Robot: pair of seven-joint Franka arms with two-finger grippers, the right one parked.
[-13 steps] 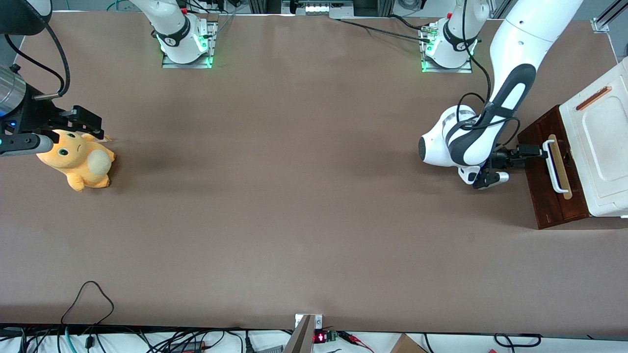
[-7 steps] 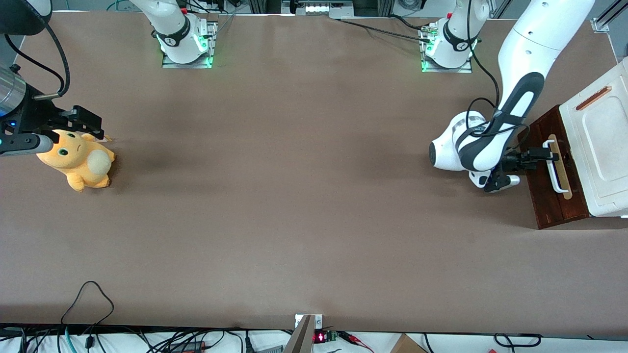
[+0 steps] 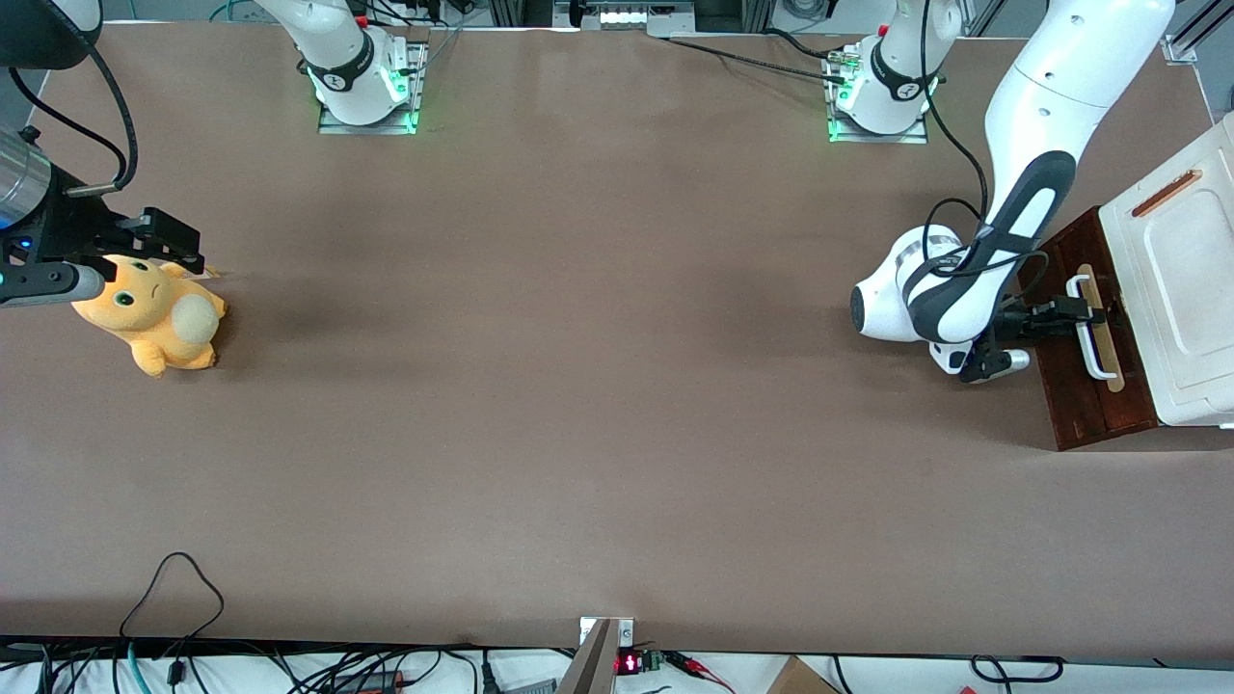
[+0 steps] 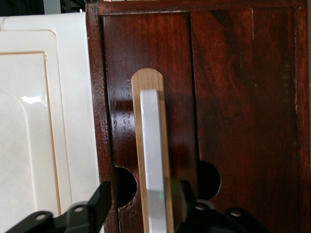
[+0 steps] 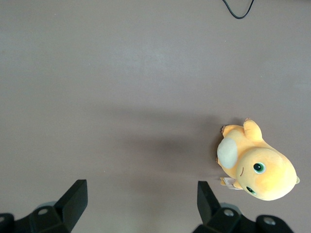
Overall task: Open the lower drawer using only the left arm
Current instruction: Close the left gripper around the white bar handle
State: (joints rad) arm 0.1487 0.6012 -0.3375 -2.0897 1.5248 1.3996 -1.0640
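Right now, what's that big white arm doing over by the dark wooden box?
The left arm has reached its tool to the lower drawer, the dark reddish-brown front at the working arm's end of the table. The tool is open, one finger on each side of the white loop handle, not yet clamped on it. The drawer looks shut. A yellow plush toy lies toward the parked arm's end.

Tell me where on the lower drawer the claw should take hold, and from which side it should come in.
Grip the white loop handle on the lower drawer, coming straight at the drawer's front. The handle stands off its pale wood strip, leaving room for a finger on each side. The claw is open and already straddles it near the end farther from the front camera; a grip nearer mid-handle would probably pull more evenly.
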